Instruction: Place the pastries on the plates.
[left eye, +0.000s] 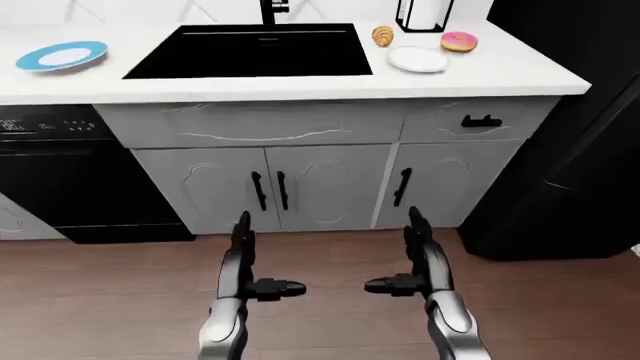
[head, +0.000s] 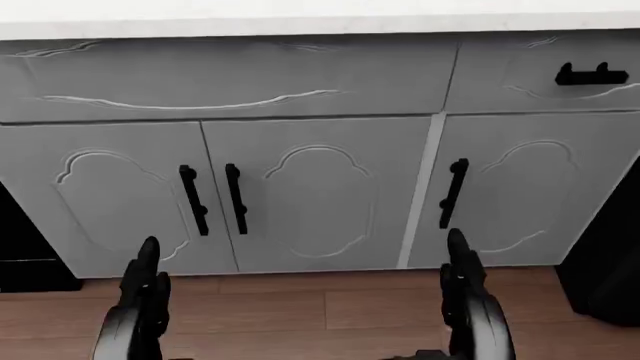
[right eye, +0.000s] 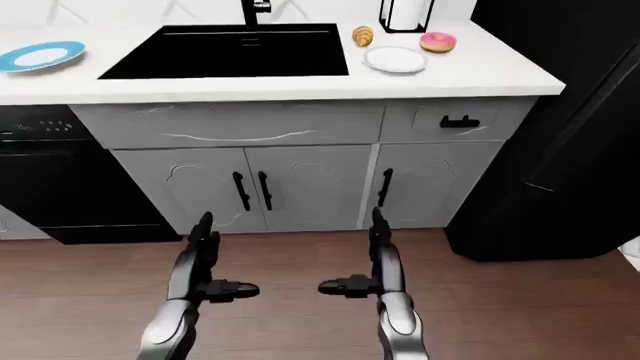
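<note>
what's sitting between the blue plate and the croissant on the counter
The black sink, sunk into the counter between the blue plate and the croissant; clearest in the left-eye view.

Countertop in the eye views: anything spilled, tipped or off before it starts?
Nothing stands out. The croissant and pink donut sit on the counter beside the white plate, the blue plate lies flat at left, and both plates are bare. Left hand and right hand hang open, low.

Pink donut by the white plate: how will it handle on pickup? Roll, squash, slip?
The pink donut lies flat on its broad side on the counter, so it is unlikely to roll. Its glossy icing may be slick under the fingers. As a pastry it is probably light and soft, so a hard pinch might dent it.
</note>
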